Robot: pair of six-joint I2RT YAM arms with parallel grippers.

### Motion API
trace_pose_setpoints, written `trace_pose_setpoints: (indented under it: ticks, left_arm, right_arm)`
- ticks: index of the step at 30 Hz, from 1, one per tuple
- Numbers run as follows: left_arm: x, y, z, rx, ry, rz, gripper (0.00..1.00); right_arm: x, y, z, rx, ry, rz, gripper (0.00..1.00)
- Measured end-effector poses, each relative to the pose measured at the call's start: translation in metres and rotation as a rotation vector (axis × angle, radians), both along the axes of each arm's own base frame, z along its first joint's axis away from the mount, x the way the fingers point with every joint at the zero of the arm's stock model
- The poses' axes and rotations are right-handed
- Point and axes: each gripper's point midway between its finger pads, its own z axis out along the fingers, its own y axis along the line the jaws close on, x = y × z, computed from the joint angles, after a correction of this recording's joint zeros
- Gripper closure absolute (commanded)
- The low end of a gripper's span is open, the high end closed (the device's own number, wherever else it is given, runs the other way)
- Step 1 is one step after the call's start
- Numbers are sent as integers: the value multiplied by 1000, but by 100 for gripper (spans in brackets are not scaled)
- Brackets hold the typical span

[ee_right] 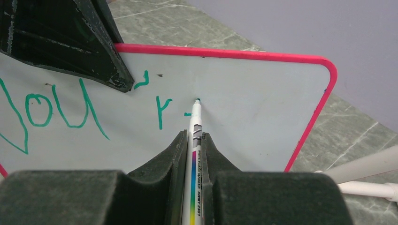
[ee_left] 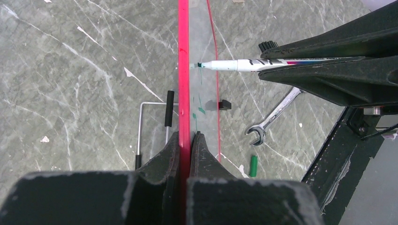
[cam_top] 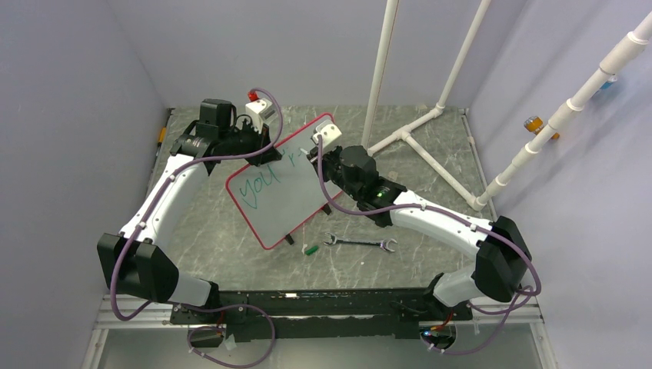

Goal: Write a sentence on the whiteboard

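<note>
The whiteboard, white with a red frame, stands tilted up off the table. My left gripper is shut on its upper red edge. Green lettering, the sentence, reads "you'r" across the board, with a short fresh stroke beside the r. My right gripper is shut on a white marker with a rainbow stripe. The marker's green tip touches the whiteboard just right of the r. In the left wrist view the marker meets the edge-on board from the right.
A steel wrench and a green marker cap lie on the table in front of the board. A white pipe frame stands at the back right. A wire stand leg shows behind the board.
</note>
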Motion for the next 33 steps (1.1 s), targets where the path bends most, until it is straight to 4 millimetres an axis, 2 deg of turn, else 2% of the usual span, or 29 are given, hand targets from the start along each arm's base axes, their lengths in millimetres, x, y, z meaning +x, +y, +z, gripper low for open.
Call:
trace_pose_setpoints:
  ticks: [19, 33]
  left_arm:
    - [0, 1, 0, 2, 1, 3, 100]
    - [1, 2, -1, 4, 4, 9, 100]
  right_arm:
    - [-6, 7, -2, 21, 24, 44, 100]
    - [-11, 3, -26, 8, 75, 39, 100]
